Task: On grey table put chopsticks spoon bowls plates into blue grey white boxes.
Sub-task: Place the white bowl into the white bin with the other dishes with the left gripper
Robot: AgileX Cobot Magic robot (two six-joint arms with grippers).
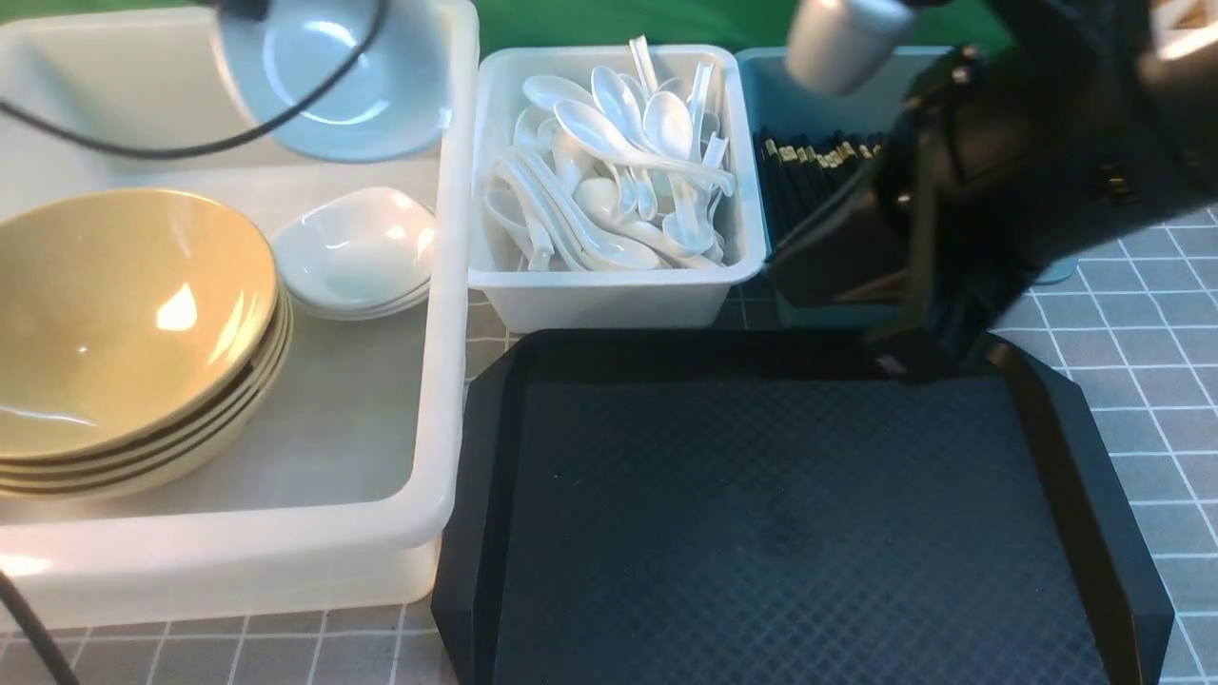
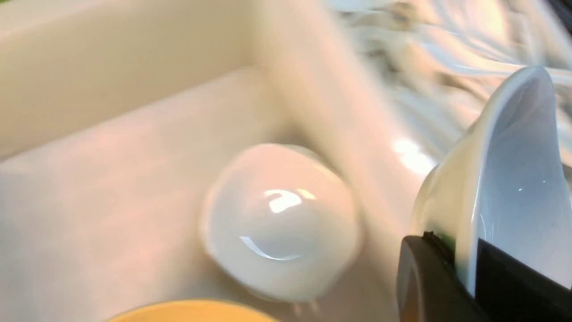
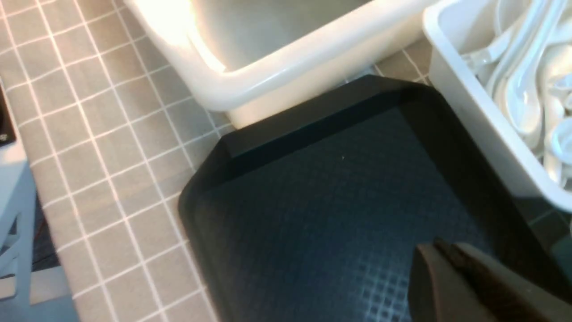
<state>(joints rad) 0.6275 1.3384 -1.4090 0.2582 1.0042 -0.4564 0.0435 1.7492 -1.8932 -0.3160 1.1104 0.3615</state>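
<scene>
Front view, three boxes [image 1: 609,300], four bowls [image 1: 124,323], one plate [image 1: 324,57] gripped aloft

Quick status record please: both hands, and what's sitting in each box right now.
left hand: shut on one plate, above the tub
right hand: looks shut, nothing held, over black tray
tub: bowls stacked, plates stacked
white bin: spoons
blue-grey bin: chopsticks
</scene>
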